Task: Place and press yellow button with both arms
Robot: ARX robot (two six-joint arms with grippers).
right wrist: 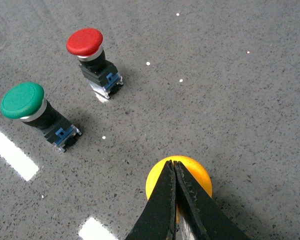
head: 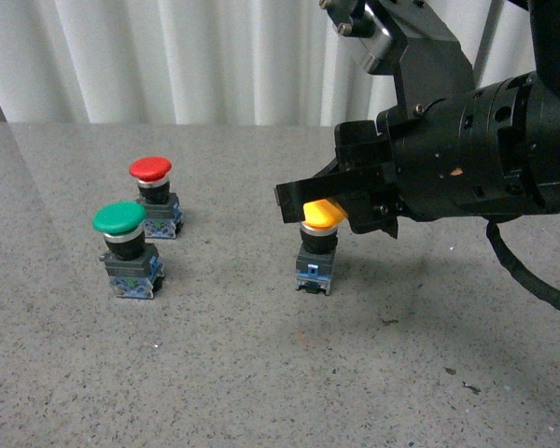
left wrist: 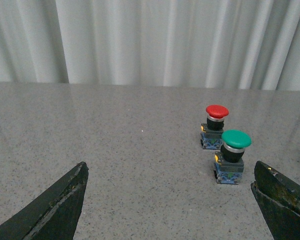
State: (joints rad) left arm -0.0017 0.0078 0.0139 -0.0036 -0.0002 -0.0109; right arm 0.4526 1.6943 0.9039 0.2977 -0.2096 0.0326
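The yellow button [head: 319,217] stands upright on the grey table, its orange-yellow cap over a black collar and blue-grey base. My right gripper [head: 294,198] is shut, and its closed tips lie on top of the cap. From the right wrist, the yellow button's cap [right wrist: 197,172] shows under the closed right gripper [right wrist: 173,163], with nothing between the fingers. My left gripper [left wrist: 172,192] is open, its two black fingers [left wrist: 60,205] wide apart over bare table, and only a corner of the yellow button's base shows at the right edge of that view.
A red-capped button [head: 151,170] and a green-capped button [head: 119,218] stand together at the left of the table; both also show from the left wrist as the red button [left wrist: 217,111] and green button [left wrist: 235,139]. White curtains hang behind the table.
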